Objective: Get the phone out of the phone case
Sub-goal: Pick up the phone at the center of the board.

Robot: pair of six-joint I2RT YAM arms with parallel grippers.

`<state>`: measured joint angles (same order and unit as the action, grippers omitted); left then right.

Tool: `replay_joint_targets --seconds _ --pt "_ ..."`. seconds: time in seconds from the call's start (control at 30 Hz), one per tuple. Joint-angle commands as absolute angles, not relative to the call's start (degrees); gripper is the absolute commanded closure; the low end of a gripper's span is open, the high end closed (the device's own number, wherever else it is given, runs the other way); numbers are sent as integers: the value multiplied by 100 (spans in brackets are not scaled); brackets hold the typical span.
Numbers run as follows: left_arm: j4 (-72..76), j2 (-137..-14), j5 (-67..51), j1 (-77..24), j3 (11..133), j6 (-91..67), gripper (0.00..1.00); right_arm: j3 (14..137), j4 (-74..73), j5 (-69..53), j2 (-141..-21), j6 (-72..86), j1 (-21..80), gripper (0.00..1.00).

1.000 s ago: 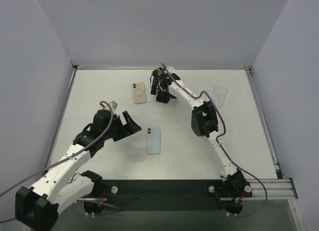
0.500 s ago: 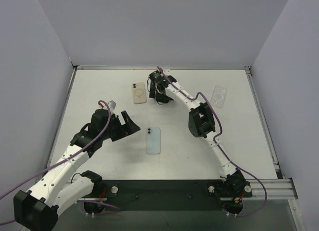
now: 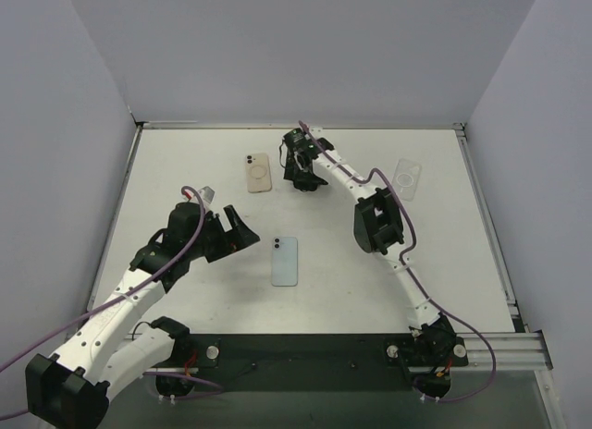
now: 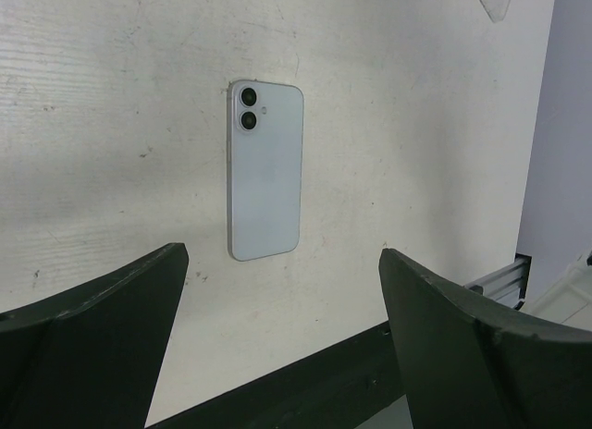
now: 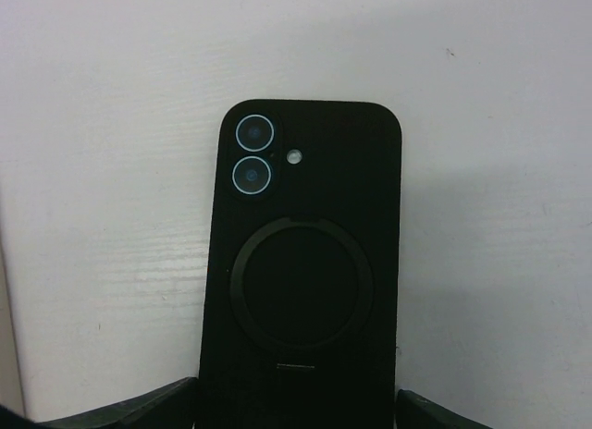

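Observation:
In the right wrist view a phone in a black case (image 5: 305,263) lies back up on the white table, with two camera lenses (image 5: 252,153) and a ring on its back. My right gripper (image 5: 296,409) straddles the case's lower end. Its fingertips (image 5: 157,409) sit just at both long edges, not yet pressing on them. From above, the right gripper (image 3: 302,173) is at the far middle of the table and hides that case. My left gripper (image 3: 242,230) stands wide open and holds nothing, just left of a bare light-blue phone (image 3: 285,261).
A phone in a beige case (image 3: 258,173) lies just left of the right gripper. An empty clear case (image 3: 407,179) lies at the far right. The light-blue phone (image 4: 265,170) lies ahead of the left gripper (image 4: 282,263). Walls (image 3: 83,170) enclose the table.
The right gripper shifted slightly over the black case and its jaws narrowed toward the case's edges. The left arm stayed still and open.

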<state>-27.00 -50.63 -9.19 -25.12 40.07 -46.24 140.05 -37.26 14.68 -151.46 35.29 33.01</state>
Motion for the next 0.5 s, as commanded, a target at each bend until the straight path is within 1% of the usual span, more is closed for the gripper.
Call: replay_joint_targets --seconds 0.0,0.03,0.07,0.13,0.17,0.23,0.27,0.33,0.43,0.47 --pt "-2444 -5027 -1107 -2461 4008 -4693 4 13536 -4123 1433 -14766 3490 3120 26" --pt "-2356 -5062 -1160 -2452 3973 -4737 4 13335 -4079 1363 -14687 3446 3138 28" --pt "-2190 -5176 -1212 -2435 3938 -4772 4 13246 -4043 1275 -14530 3402 3129 38" --pt "-2145 -5352 -1230 -2330 3911 -4851 4 12948 -3999 1266 -14362 3305 3129 46" --pt "-2153 -5587 -1230 -2268 3929 -4852 4 12824 -3973 1274 -14187 3279 3129 56" --pt "-2145 -5843 -1370 -2093 4077 -4825 4 12596 -3929 1266 -13993 3165 3120 64" --pt "-2136 -6071 -1423 -2057 4139 -4799 4 12290 -3903 1248 -13792 3155 3120 72" --pt "-2136 -6414 -1494 -1978 4323 -4729 4 11946 -3789 1178 -13563 3085 3111 79" --pt "-2040 -6949 -1599 -1899 4692 -4667 4 11085 -3525 731 -13036 3059 3059 83" --pt "-1943 -7109 -1765 -1838 4867 -4693 4 10587 -3368 642 -12747 3067 3050 86"
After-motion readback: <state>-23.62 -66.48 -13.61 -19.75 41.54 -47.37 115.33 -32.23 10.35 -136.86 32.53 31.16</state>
